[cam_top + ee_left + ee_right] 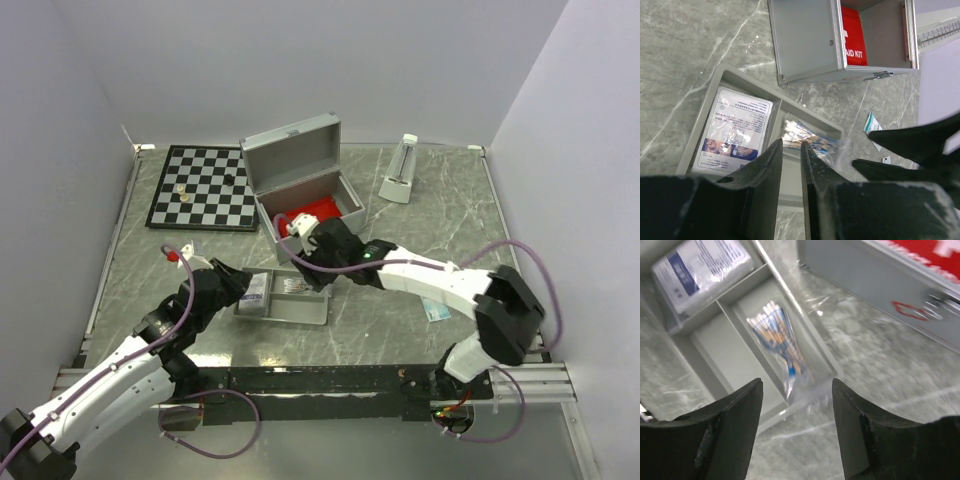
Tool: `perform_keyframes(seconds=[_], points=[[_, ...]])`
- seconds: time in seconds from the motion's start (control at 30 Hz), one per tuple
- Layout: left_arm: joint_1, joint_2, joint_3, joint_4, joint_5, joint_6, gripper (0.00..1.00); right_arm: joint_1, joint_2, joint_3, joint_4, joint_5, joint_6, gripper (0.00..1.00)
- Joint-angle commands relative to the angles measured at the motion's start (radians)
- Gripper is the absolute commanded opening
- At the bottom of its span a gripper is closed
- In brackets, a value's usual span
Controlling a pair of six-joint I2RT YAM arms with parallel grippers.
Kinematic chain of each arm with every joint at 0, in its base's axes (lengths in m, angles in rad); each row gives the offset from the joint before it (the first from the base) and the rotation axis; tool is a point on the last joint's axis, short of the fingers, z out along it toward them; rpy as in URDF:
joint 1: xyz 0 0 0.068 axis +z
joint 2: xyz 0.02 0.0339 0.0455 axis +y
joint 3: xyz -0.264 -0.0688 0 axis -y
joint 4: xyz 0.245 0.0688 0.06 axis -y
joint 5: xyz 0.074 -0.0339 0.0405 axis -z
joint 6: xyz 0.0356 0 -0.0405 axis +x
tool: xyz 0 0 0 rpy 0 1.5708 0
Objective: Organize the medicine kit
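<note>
2 pincers at the grey tray, the case open behind.

The right pincer (796, 390) hangs with jaws spread wide and empty, directly above a clear packet of swabs (777, 337) lying in 1 compartment of the tray (722, 350). The left pincer (791, 145) is nearly closed above the tray's left end. The medicine kit (295, 150) stands just beyond the tray, lid up, with a red pouch (322, 208) inside. My advice: come straight down, close across the packet's narrow middle, and lift clear of the wall before swinging toward the case.
</note>
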Motion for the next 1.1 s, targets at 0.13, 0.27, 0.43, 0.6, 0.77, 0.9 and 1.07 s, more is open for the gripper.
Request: perform_keyframes(seconds=[0.13, 0.27, 0.43, 0.6, 0.77, 0.9, 1.07], points=[[0.004, 0.0, -0.024, 0.057, 0.027, -0.005, 0.27, 0.008, -0.248, -0.172, 0.031, 0.018, 0.191, 0.42], [0.004, 0.037, -0.024, 0.074, 0.035, -0.011, 0.26, 0.012, -0.218, -0.238, 0.058, 0.03, 0.261, 0.08], [0.004, 0.073, -0.013, 0.074, 0.046, -0.013, 0.25, 0.012, -0.141, -0.214, 0.092, 0.1, 0.307, 0.0], [0.004, 0.063, -0.016, 0.059, 0.053, -0.022, 0.25, 0.011, -0.035, -0.152, 0.112, 0.142, 0.318, 0.0], [0.005, 0.023, -0.022, 0.037, 0.06, -0.029, 0.25, 0.008, 0.029, -0.12, 0.12, 0.186, 0.341, 0.0], [0.005, 0.009, -0.044, 0.039, 0.064, -0.039, 0.25, -0.003, 0.081, -0.096, 0.135, 0.159, 0.347, 0.0], [0.004, 0.034, -0.048, 0.048, 0.089, -0.036, 0.24, -0.005, 0.157, -0.046, 0.146, 0.105, 0.34, 0.0]])
